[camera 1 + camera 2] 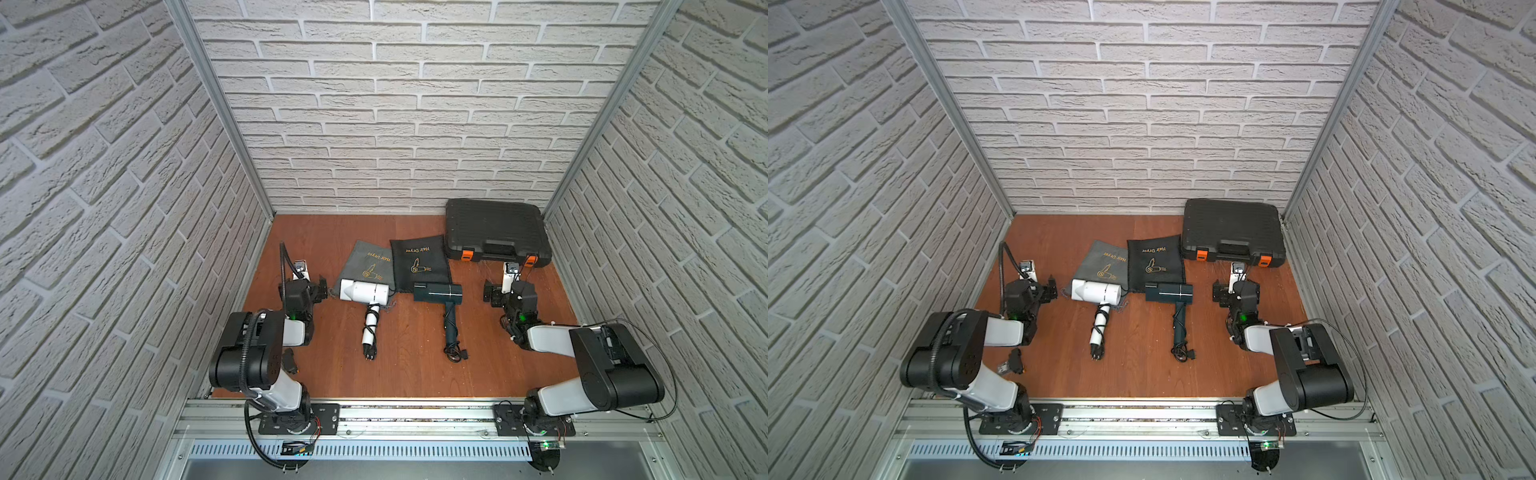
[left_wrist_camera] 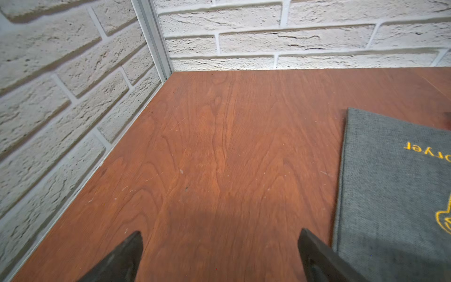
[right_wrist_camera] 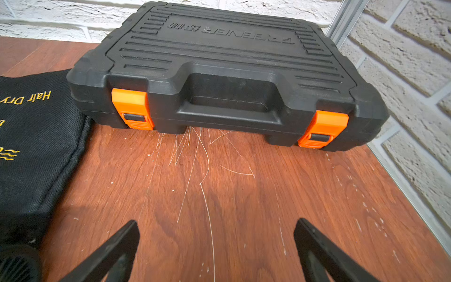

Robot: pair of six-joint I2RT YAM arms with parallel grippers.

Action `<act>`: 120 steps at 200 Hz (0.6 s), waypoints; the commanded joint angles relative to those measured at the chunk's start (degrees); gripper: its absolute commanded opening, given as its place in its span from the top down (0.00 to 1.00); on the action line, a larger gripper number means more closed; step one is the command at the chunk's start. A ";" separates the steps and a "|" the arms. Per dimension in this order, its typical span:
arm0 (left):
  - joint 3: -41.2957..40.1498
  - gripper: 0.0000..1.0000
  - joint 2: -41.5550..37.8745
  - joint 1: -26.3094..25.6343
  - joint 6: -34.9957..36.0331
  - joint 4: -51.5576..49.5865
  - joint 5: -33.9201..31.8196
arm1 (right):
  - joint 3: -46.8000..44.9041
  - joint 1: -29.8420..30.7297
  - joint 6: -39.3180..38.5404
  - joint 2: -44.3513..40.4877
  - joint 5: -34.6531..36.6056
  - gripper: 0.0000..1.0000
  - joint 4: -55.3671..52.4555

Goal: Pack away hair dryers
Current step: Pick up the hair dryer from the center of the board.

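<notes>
Lying outside bags: white dryer, dark dryer; case closed.

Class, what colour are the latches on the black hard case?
Orange; the latches show best in the right wrist view.

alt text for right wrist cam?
A closed black hard case with two orange latches lies on a scratched wooden table by a brick wall. A black fabric bag printed "Hair Dry" lies beside it; the open right gripper hovers empty in front.

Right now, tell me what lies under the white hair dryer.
The white hair dryer has its barrel on the grey bag, its handle on the table. The bag's covered edge is hidden.
</notes>
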 commanded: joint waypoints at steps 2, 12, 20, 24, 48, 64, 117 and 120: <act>-0.03 0.02 0.47 0.19 0.35 3.12 0.02 | 1.11 0.47 -0.40 0.10 -0.25 0.01 2.72; -0.05 0.02 0.43 0.23 0.35 3.12 -0.01 | 1.13 0.43 -0.40 0.10 -0.19 0.01 2.72; -0.06 0.02 0.44 0.28 0.34 3.05 0.02 | 1.11 0.47 -0.35 0.10 -0.24 0.01 2.72; -0.09 0.02 0.47 0.24 0.39 3.05 0.02 | 1.13 0.47 -0.40 0.13 -0.28 0.01 2.72; -0.07 0.02 0.51 0.19 0.32 2.97 0.02 | 1.13 0.47 -0.40 0.16 -0.21 0.01 2.72; 0.25 0.02 0.43 0.59 0.23 2.37 0.92 | 1.13 0.47 -0.42 0.11 -0.26 0.01 2.72; 1.83 0.02 0.34 3.50 -1.16 -1.04 7.40 | 0.99 0.45 -0.51 0.10 -0.29 0.00 2.72; 1.83 0.02 0.36 3.47 -1.12 -1.02 7.36 | 1.11 0.47 -0.39 0.10 -0.29 0.00 2.72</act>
